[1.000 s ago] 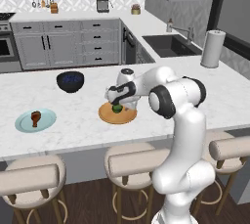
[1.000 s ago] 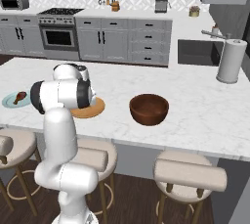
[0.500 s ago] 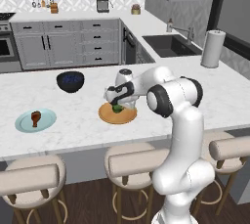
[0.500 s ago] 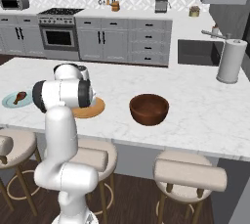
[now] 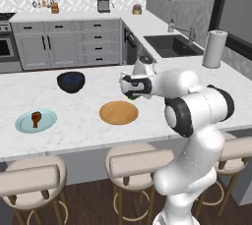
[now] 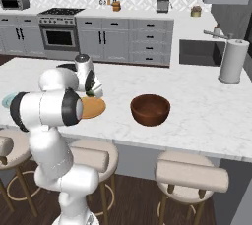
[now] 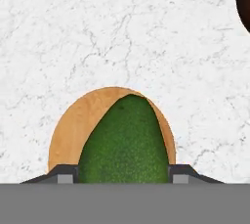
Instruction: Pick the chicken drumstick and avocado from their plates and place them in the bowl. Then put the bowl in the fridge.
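A white robot arm reaches over a white marble surface (image 5: pixel 74 135) in a kitchen. Its hand (image 5: pixel 133 93) is raised above the surface and grips the avocado (image 7: pixel 128 142), a dark green fruit pinched between two fingertips (image 7: pixel 66 174) that press on its opposite sides; the jaws stand at a middling width, set by the fruit. Seen from the camera on the hand, the avocado's long axis runs away from the fingers, narrow end farthest out, and beneath it lies the wooden plate (image 5: pixel 118 112), now bare. From the right base view the avocado (image 6: pixel 90 90) is a green sliver under the hand (image 6: pixel 93 90). The wooden bowl (image 6: pixel 150 109) sits on the surface well apart from the hand, off to the arm's right, with open marble between them; that sideways gap is what the coming carry seems to depend on. The chicken drumstick (image 5: pixel 36 118) lies on the pale blue plate (image 5: pixel 25 126) far to the arm's left, upright-looking, bone end toward the stools. A dark blue bowl (image 5: pixel 71 81) stands behind the plates.
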